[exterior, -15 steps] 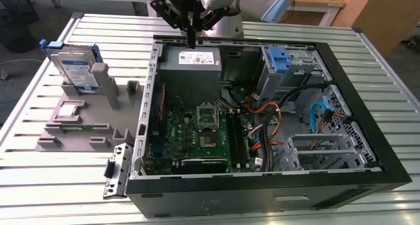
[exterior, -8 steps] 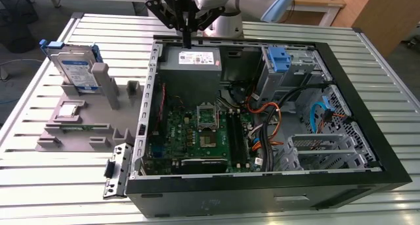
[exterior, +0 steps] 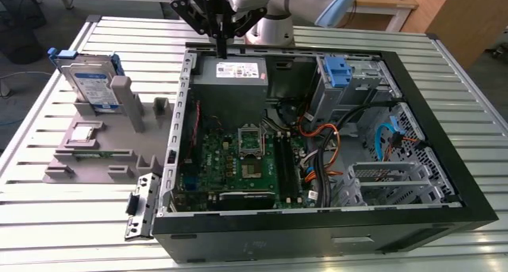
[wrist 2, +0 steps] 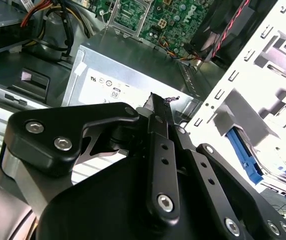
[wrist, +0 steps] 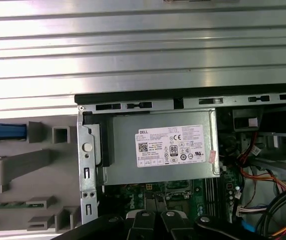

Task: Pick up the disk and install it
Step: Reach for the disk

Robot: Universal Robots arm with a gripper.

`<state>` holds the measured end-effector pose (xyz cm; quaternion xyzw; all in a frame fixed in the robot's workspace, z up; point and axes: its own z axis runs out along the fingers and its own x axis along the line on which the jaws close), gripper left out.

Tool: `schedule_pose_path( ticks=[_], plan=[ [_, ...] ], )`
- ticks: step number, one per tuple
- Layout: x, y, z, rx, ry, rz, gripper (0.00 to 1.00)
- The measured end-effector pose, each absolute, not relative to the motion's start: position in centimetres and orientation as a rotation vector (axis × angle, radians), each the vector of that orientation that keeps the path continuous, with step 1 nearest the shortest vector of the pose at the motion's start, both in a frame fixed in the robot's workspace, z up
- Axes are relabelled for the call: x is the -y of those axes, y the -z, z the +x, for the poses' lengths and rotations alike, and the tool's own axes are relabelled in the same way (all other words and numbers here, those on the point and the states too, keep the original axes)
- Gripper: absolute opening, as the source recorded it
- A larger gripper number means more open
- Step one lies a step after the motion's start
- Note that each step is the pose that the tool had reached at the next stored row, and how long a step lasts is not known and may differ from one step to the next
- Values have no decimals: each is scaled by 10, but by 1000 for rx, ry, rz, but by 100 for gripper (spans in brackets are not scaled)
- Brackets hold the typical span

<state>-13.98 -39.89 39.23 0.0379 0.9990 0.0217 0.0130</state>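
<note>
Black link bars lead down to my gripper [exterior: 221,50]. In the second wrist view the two fingers [wrist 2: 157,120] lie pressed flat against each other with nothing between them, so my jaws are clenched on air. I hang point-down over the rear edge of the open computer case [exterior: 317,235]. My tips are just above the grey power supply [exterior: 230,71], and I cannot tell whether they touch it. Its white sticker [wrist: 175,146] faces up at me in the first wrist view, square in the corner of the chassis.

Past the power supply, deeper in the case, lies the green motherboard [exterior: 238,159]. A tangle of orange cables [exterior: 327,132] sits beside it toward the exterior view's right. Beyond those, a blue bracket [exterior: 339,71] sits in the metal drive cage at the case's far corner.

The disk [exterior: 89,84] is outside the case altogether, well apart from me on the exterior view's left. It stands upright on its edge in a grey fixture [exterior: 103,153], silver body and white-and-blue label facing outward. Its blue carrier frames it, and a grey post of the fixture rises just in front. Fixture and case both rest on the slatted metal table [exterior: 47,206].
</note>
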Motion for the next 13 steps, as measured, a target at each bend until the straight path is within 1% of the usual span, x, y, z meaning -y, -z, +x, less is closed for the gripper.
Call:
schedule_pose_path(
  ticks=[13],
  plan=[
    [399,-392,-143,-3113,-68,118,10]
  ],
)
